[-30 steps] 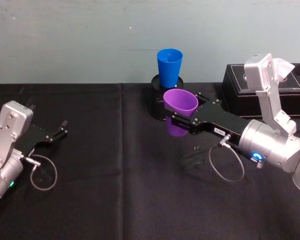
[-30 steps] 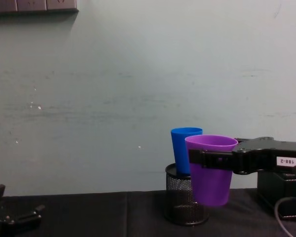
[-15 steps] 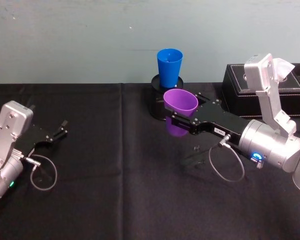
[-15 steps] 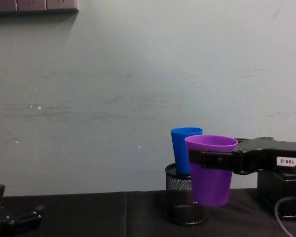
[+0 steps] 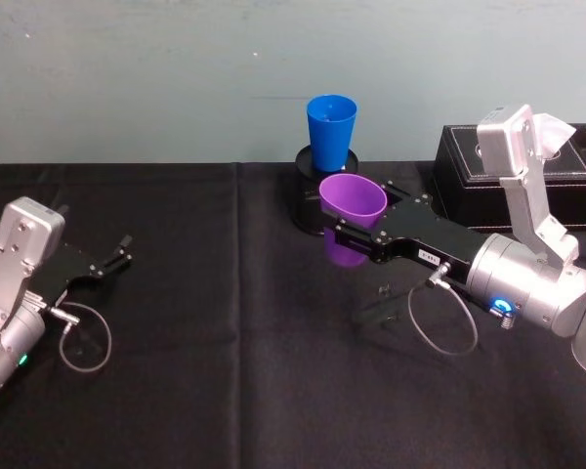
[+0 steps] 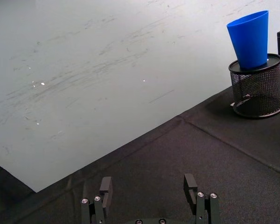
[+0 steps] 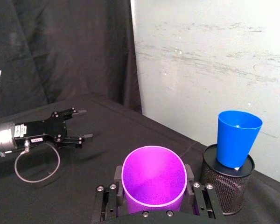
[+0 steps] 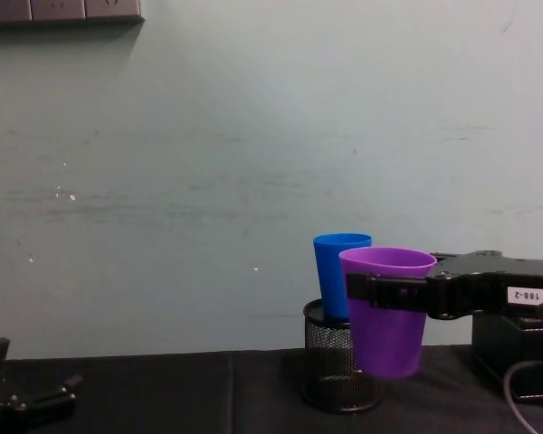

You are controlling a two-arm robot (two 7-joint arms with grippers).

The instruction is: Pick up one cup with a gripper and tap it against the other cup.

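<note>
Head view: right pincer (image 5: 354,240) grasps the purple cup (image 5: 353,198) below its rim.
Light, slick plastic, I judge; blue cup (image 5: 331,127) stands at 12 o'clock, left pincer (image 5: 119,252) released at 9 o'clock.

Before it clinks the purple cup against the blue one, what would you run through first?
1. Grip: the right gripper is shut on the purple cup just below the rim, and the cup is upright in the air. Ok.
2. Target: the blue cup stands upright on top of the black mesh pot. Ok.
3. Steadiness: whether that perched cup would survive a tap. Cannot tell.
4. Gap: the cups are apart, with a finger of the right gripper between them in the right wrist view. Ok.
5. Other arm: the left gripper is open and parked far to the left. Ok.
</note>
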